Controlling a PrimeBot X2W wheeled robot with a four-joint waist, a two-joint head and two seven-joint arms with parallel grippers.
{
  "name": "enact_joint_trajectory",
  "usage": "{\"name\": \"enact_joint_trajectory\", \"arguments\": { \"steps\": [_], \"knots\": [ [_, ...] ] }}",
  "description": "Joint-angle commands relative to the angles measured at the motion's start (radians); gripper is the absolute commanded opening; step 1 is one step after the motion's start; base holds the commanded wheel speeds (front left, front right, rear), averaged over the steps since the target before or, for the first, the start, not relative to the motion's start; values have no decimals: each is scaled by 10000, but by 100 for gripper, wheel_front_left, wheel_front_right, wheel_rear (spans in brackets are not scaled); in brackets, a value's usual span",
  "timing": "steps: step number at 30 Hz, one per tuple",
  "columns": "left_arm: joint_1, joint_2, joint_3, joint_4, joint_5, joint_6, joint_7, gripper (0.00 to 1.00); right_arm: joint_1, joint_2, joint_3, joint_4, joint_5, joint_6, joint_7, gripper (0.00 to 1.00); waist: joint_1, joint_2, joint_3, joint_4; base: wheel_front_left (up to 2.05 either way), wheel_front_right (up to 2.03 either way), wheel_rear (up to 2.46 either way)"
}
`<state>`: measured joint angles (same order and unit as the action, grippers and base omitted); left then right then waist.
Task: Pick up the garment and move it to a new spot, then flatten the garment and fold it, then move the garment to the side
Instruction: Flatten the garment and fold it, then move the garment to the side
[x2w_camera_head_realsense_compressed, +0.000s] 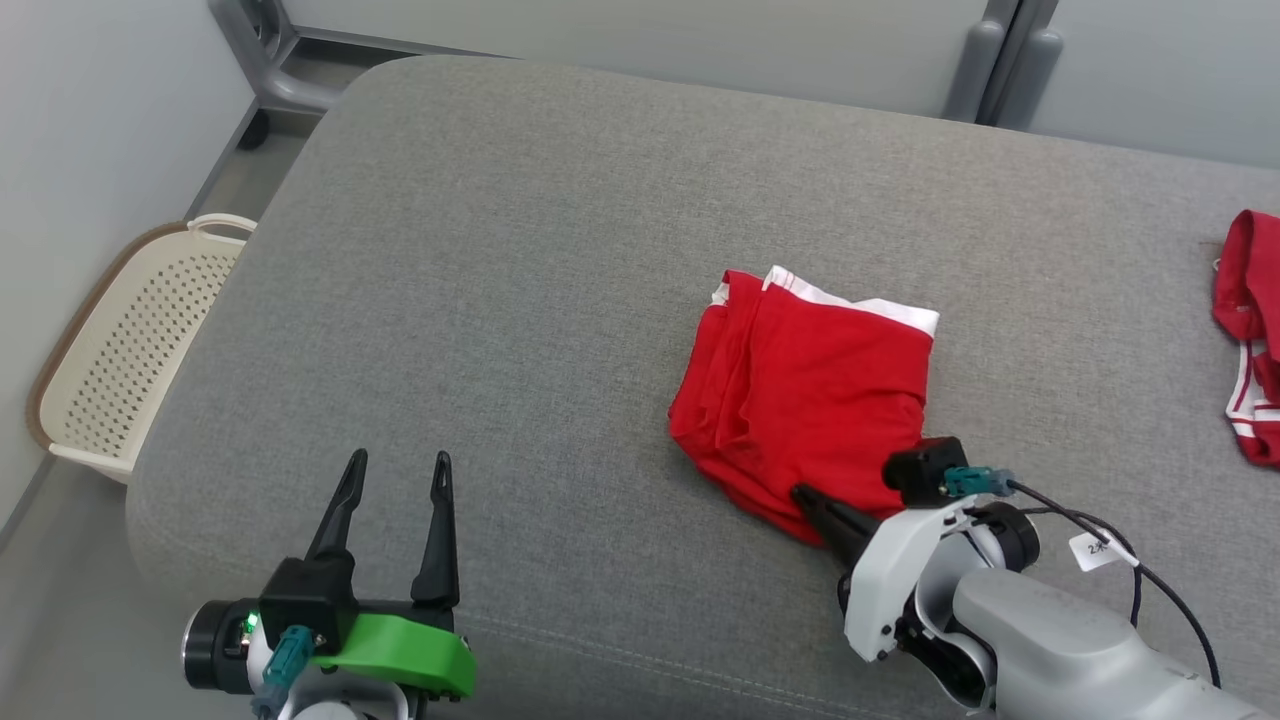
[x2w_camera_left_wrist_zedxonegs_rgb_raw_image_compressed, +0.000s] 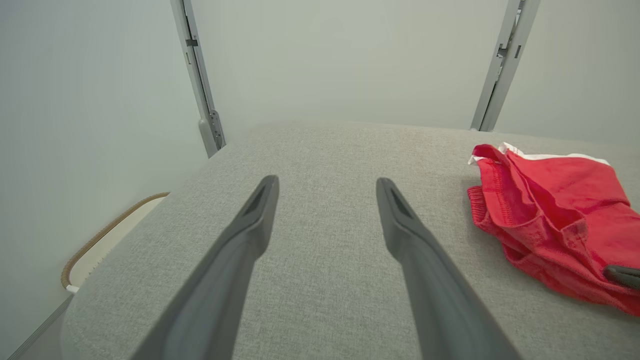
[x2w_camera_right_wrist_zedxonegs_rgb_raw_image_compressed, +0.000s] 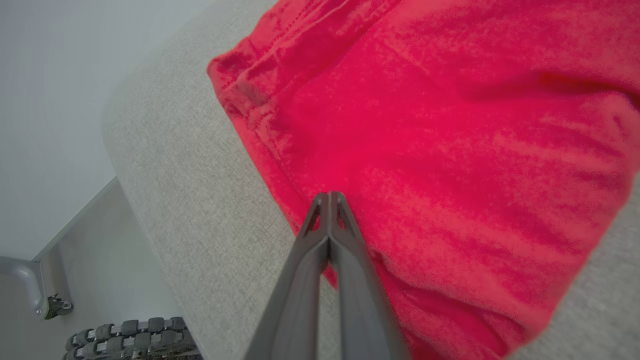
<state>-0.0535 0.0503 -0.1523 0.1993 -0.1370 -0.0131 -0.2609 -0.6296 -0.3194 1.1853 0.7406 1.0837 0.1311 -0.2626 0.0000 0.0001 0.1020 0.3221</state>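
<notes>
A grey padded surface (x2w_camera_head_realsense_compressed: 480, 260) spans the head view. That view takes in a perforated cream basket (x2w_camera_head_realsense_compressed: 140, 340) on the floor off the left end, and a second red piece (x2w_camera_head_realsense_compressed: 1250, 300) with white stripes, cut off by the right frame edge.

The garment (x2w_camera_head_realsense_compressed: 800, 390), red with a white band along its far edge, lies folded right of centre, on the surface's nearer half. The left wrist view shows its stacked layers and stitched hems from the side. The right wrist view shows it as close, blurred cloth with the white band out of frame.

The left gripper (x2w_camera_head_realsense_compressed: 398, 458) hovers over bare surface at the near left, well apart from the garment, its fingers spread wide.

The right gripper (x2w_camera_right_wrist_zedxonegs_rgb_raw_image_compressed: 328, 196) is clenched, fingers pressed together, tips resting on the garment's near edge. Whether any cloth is pinched between them cannot be made out. In the head view most of the fingers' length shows, dark against the red cloth.

The right wrist view also takes in the floor below: a cable track (x2w_camera_right_wrist_zedxonegs_rgb_raw_image_compressed: 130, 337) and a small caster (x2w_camera_right_wrist_zedxonegs_rgb_raw_image_compressed: 57, 305).
</notes>
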Motion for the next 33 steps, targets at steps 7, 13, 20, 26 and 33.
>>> {"name": "enact_joint_trajectory", "arguments": {
  "steps": [7,13,20,26,33],
  "knots": [
    [155,13,111,-99,174,-67,-34,100,465,-492,-1653,-850,-711,-8,-39,100,0,-1,-198,-393,0,0,0],
    [232,22,230,-164,303,-131,-34,100,849,-704,-2606,-226,-860,-8,22,100,0,-1,-350,-541,0,0,0],
    [221,170,420,-171,503,-233,-34,100,-36,-480,-2505,818,454,-5,1668,100,0,-1,-441,-658,0,0,0],
    [197,167,502,-161,541,-246,-34,100,-482,-303,-2501,1231,1547,-5,3190,100,0,-1,-467,-612,0,0,0],
    [180,123,508,-186,530,-281,-34,100,-961,-253,-2491,1747,2516,-5,4572,100,0,-1,-358,-376,0,0,0]
  ]
}}
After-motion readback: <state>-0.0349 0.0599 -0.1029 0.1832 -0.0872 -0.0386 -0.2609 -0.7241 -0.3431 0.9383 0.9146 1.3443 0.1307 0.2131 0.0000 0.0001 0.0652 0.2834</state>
